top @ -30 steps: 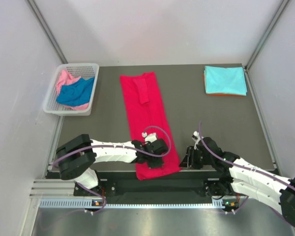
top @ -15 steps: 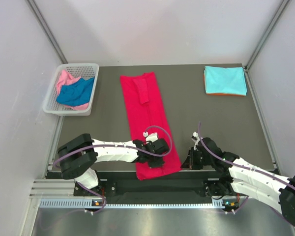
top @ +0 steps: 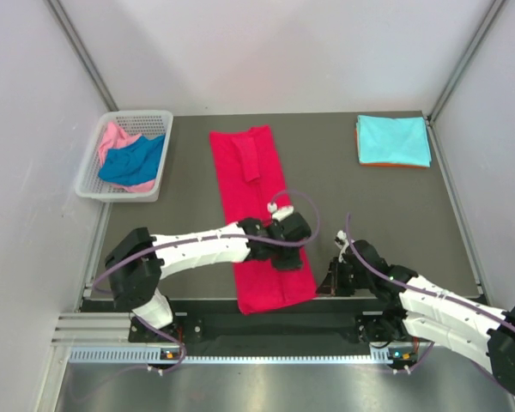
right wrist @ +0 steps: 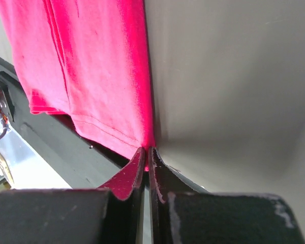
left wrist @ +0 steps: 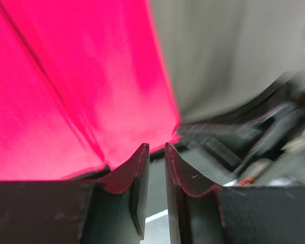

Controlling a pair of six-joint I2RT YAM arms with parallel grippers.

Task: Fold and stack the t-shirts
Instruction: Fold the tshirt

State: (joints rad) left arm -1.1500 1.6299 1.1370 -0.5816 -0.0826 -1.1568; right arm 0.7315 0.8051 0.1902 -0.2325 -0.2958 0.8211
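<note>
Top external: saw red t-shirt (top: 253, 184) laid flat as a long narrow strip down middle of worktop (top: 343, 215), running from nr far edge to near edge, w/ a sleeve folded onto its far half. Found left gripper (top: 287, 256) over strip's right edge, past halfway toward near end, arm reaching across from near-left corner. Left wrist view: showed its fingers (left wrist: 141, 168) a slim gap apart, nothing btwn them, red cloth spread beyond the tips; couldn't tell if tips touched cloth. Found right gripper (top: 324, 281) at strip's near-right corner, close to worktop's near edge. Right wrist view: showed fingers (right wrist: 137, 170) pressed together, pinching hem corner of red t-shirt, rest of cloth lying flat away from tips. Noted turquoise t-shirt (top: 393, 139) folded square at far-right corner, on top of orange t-shirt (top: 395, 164), only a thin orange rim showing along near & left sides. Noted white basket (top: 90, 176) at far-left corner, w/ blue t-shirt (top: 133, 161) crumpled over pink t-shirt (top: 113, 137) inside
</note>
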